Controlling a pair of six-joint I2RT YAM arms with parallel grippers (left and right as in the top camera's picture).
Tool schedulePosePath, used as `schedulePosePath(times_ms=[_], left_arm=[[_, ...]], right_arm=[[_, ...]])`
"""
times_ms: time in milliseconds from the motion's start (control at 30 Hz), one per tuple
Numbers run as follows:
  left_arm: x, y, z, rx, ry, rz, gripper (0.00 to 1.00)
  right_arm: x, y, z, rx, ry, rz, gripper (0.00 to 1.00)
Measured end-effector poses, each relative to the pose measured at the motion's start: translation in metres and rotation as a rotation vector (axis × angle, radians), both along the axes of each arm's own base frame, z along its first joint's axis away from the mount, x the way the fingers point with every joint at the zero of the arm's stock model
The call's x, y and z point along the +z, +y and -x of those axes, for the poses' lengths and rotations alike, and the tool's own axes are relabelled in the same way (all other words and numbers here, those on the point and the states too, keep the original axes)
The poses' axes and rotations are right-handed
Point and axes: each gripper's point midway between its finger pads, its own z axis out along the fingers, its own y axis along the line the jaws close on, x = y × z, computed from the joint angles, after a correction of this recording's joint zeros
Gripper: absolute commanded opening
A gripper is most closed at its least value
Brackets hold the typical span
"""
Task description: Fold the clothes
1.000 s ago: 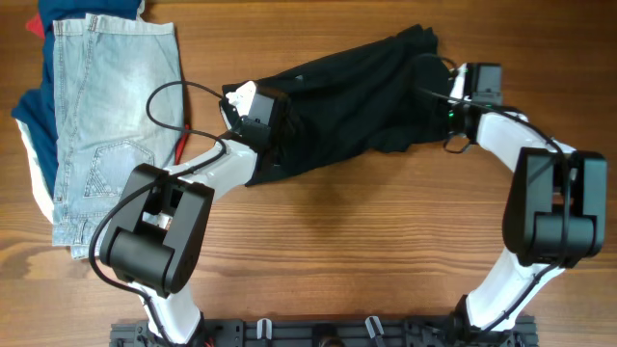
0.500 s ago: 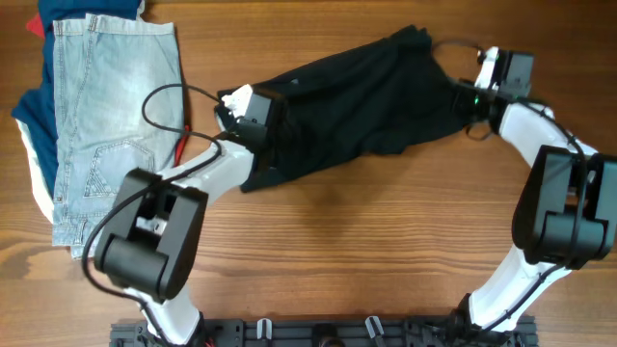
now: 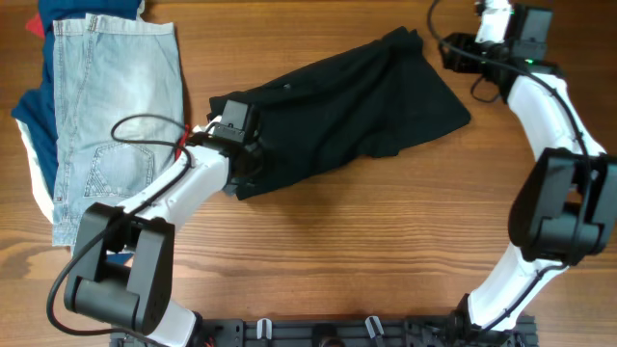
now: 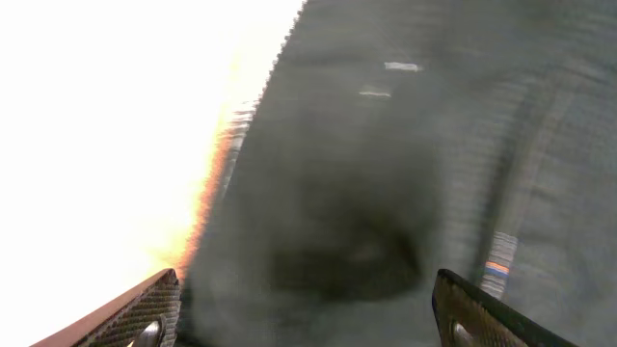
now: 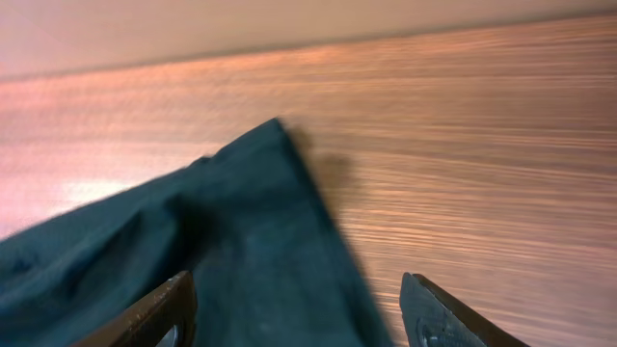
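Note:
The black shorts (image 3: 357, 106) lie spread in a slanted band across the middle of the table. My left gripper (image 3: 246, 154) is over their left end, open. In the left wrist view its fingers (image 4: 145, 313) stand wide apart above blurred dark cloth (image 4: 386, 173), with nothing pinched between them. My right gripper (image 3: 455, 50) hovers open past the shorts' far right corner. The right wrist view shows that corner (image 5: 260, 222) flat on the wood, below and between the spread fingertips (image 5: 439, 313), which do not hold it.
Light-blue denim shorts (image 3: 116, 106) lie at the far left on top of navy, red and white garments (image 3: 29, 135). A small striped tag (image 4: 496, 270) shows on the black cloth beside my left gripper's right finger. Bare wood (image 3: 386, 231) lies in front of the shorts.
My right gripper opened, let go of the shorts' right end and drew back to the far right corner. That end now lies flat. My left gripper slid left and toward the front, to the shorts' left edge.

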Motion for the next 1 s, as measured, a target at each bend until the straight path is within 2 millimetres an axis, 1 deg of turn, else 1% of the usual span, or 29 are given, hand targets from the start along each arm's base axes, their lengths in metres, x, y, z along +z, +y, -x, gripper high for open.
schedulePosePath(times_ms=[67, 133, 167, 233, 267, 333, 367, 400, 433, 500, 567, 667, 767, 833, 1000], left_arm=[[-0.002, 0.011, 0.002, 0.063, 0.021, 0.006, 0.82], [-0.002, 0.024, 0.001, 0.125, 0.030, 0.017, 0.80], [-0.002, 0.028, 0.001, 0.143, 0.033, 0.019, 0.80], [-0.002, 0.036, -0.001, 0.179, 0.035, 0.029, 0.79], [-0.002, 0.039, -0.003, 0.194, 0.031, 0.032, 0.81], [-0.001, 0.040, -0.006, 0.199, 0.018, 0.040, 0.93], [0.000, 0.039, -0.010, 0.193, 0.002, 0.045, 0.97], [0.001, 0.038, -0.014, 0.189, -0.014, 0.052, 0.98], [0.002, 0.036, -0.017, 0.183, -0.026, 0.057, 0.98], [0.002, 0.033, -0.021, 0.156, -0.044, 0.057, 0.94], [0.000, 0.032, -0.024, 0.115, -0.050, 0.046, 0.93], [-0.011, 0.033, -0.021, 0.022, -0.024, 0.007, 0.93], [-0.012, 0.034, -0.026, -0.049, -0.041, -0.028, 0.92], [-0.013, 0.035, -0.036, -0.105, -0.075, -0.060, 0.90], [-0.014, 0.036, -0.060, -0.210, -0.148, -0.121, 0.80]], right_arm=[[-0.014, 0.018, -0.001, 0.045, 0.019, 0.001, 0.63], [-0.035, 0.036, 0.001, 0.088, 0.056, 0.002, 0.60], [-0.041, 0.040, 0.002, 0.100, 0.064, 0.002, 0.59], [-0.059, 0.053, 0.004, 0.126, 0.097, 0.002, 0.58], [-0.070, 0.058, 0.005, 0.136, 0.118, 0.001, 0.58], [-0.084, 0.063, 0.008, 0.147, 0.144, 0.001, 0.58], [-0.086, 0.064, 0.008, 0.147, 0.149, 0.000, 0.58], [-0.095, 0.064, 0.010, 0.148, 0.169, -0.001, 0.58], [-0.100, 0.064, 0.012, 0.148, 0.181, -0.002, 0.58], [-0.103, 0.063, 0.014, 0.143, 0.194, 0.004, 0.58], [-0.104, 0.062, 0.014, 0.139, 0.195, 0.009, 0.58], [-0.106, 0.058, 0.015, 0.129, 0.203, 0.026, 0.58], [-0.106, 0.057, 0.015, 0.125, 0.204, 0.032, 0.58], [-0.106, 0.056, 0.014, 0.122, 0.204, 0.036, 0.59], [-0.107, 0.055, 0.014, 0.120, 0.204, 0.043, 0.59]])
